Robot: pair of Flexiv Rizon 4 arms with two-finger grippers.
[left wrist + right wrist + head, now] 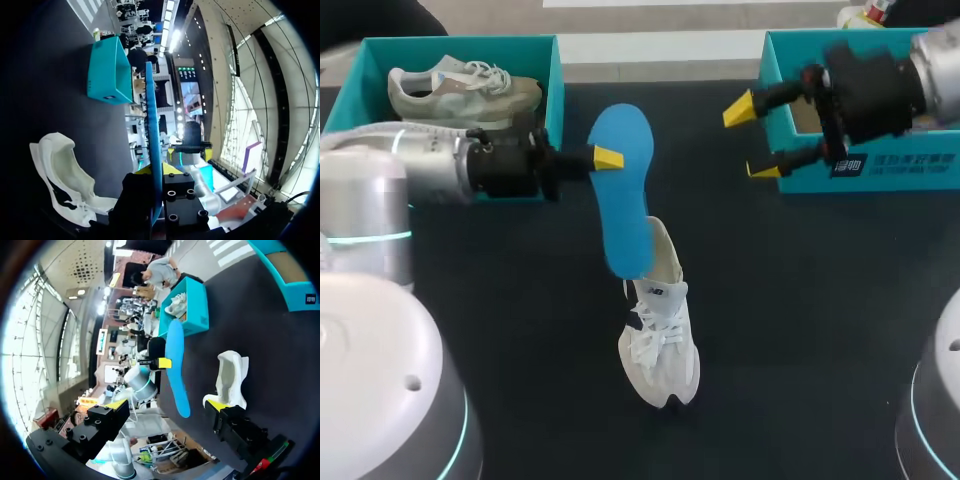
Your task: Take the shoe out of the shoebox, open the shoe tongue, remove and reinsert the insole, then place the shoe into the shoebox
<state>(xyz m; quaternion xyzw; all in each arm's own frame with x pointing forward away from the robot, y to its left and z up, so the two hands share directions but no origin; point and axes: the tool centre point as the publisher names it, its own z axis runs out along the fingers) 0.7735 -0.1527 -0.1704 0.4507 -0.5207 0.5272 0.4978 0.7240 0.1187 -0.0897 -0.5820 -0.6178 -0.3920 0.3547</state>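
So the left claw (608,158) is clamped on the blue insole (623,190), holding it up off the counter (800,300). The white shoe (660,340) sits at the insole's 6 o'clock. The right claw (751,140) is wide open at 2 o'clock, by the shoebox (920,180).

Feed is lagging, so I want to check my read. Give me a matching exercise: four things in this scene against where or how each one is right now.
Things:
1. insole
2. white shoe
3. grey shoe
4. right gripper

States:
A. in the left box
B. open, by the right box
C. on the table
D. held in the left gripper

Pairs: 1-D, 2-C, 3-A, 4-B
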